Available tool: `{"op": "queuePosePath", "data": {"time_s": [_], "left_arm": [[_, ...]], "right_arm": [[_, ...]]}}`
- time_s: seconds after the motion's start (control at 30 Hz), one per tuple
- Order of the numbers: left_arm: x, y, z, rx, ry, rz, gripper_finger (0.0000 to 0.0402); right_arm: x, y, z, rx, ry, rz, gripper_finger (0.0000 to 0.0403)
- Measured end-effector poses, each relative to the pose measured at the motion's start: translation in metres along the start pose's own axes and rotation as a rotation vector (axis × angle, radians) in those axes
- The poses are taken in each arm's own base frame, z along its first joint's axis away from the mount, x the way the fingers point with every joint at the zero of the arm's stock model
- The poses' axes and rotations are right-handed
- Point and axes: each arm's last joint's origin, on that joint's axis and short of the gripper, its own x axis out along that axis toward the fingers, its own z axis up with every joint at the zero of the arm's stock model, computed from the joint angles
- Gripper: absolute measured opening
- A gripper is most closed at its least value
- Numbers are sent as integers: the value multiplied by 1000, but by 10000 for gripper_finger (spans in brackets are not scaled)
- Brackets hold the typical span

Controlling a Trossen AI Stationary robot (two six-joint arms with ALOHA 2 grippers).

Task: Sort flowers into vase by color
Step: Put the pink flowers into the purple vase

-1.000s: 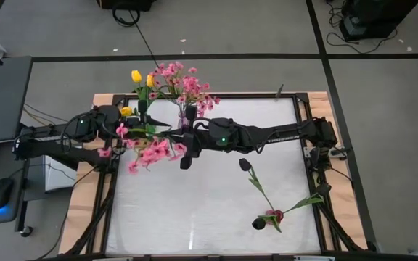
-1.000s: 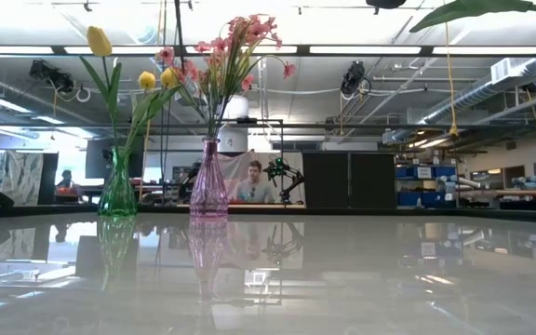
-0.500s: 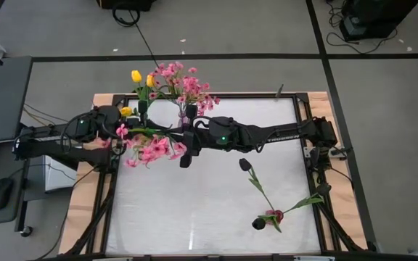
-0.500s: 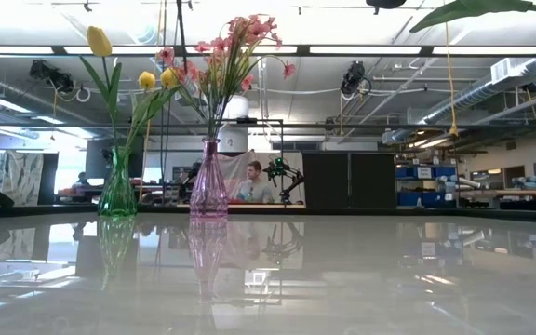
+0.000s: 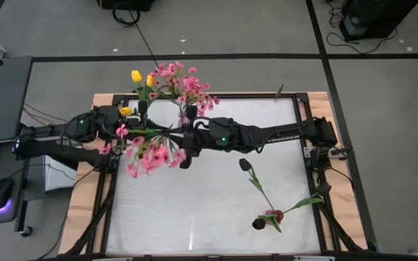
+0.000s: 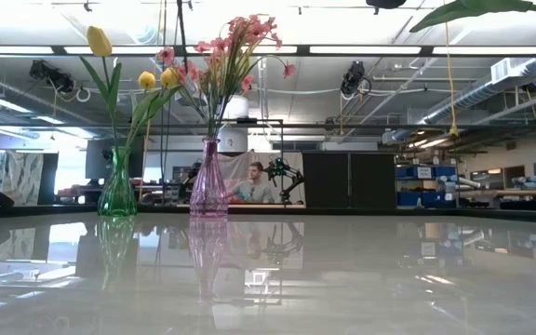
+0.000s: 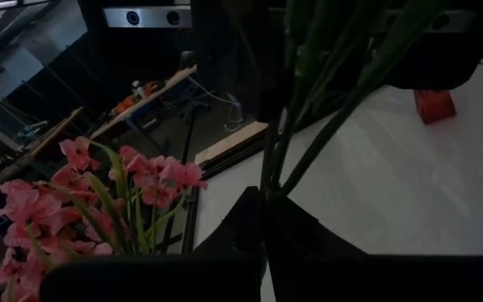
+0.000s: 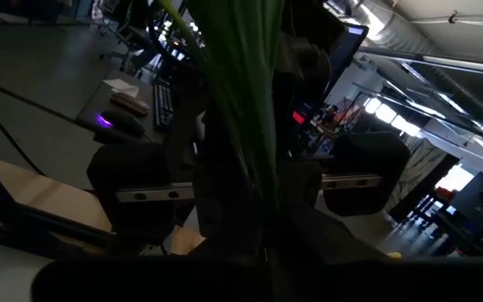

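A spray of pink blossoms (image 5: pixel 151 154) is held above the table's far left part, between my two grippers. My left gripper (image 5: pixel 138 132) is shut on its green stems, and my right gripper (image 5: pixel 181 139) is starting to open. A green vase (image 6: pixel 117 189) with yellow tulips (image 5: pixel 136 76) and a pink vase (image 6: pixel 208 184) with pink flowers (image 5: pixel 187 87) stand on their bases at the far edge. Three dark tulips (image 5: pixel 247 165) stand in a red vase on the table at the near right. Neither gripper shows in the low view. My left gripper pinches the spray's green stems (image 7: pixel 268 186) between its two shut fingers, coming from the table's left. The stems rise out of the fingers and the blossoms (image 7: pixel 132 189) sit beside them, clear of the table. My right gripper has the bundle of green stems (image 8: pixel 254 159) between its fingers, coming from the table's right. The stems run straight through the view and hide the place of contact.
The white table top (image 5: pixel 209 210) is bare in its near left and middle. The two far vases stand close behind the grippers. The table's wooden frame (image 5: pixel 78 210) runs along the left side. A person sits in the room beyond the far edge (image 6: pixel 254 186).
The spray's blossom end has swung a little between the two grippers and now hangs slightly more toward the near edge. Both arms have stayed nearly where they were.
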Motion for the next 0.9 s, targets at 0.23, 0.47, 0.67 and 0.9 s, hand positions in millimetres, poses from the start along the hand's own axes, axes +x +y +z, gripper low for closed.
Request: {"op": "queuePosePath", "data": {"time_s": [0.23, 0.47, 0.67, 0.9], "left_arm": [[0, 0, 0, 0, 1, 1, 9], [0, 0, 0, 0, 3, 4, 9], [0, 0, 0, 0, 3, 3, 9], [0, 0, 0, 1, 3, 3, 9]], "right_arm": [[0, 0, 0, 0, -3, 4, 71], [0, 0, 0, 0, -3, 4, 110], [0, 1, 0, 0, 1, 6, 140], [-2, 3, 1, -2, 54, -84, 173]]}}
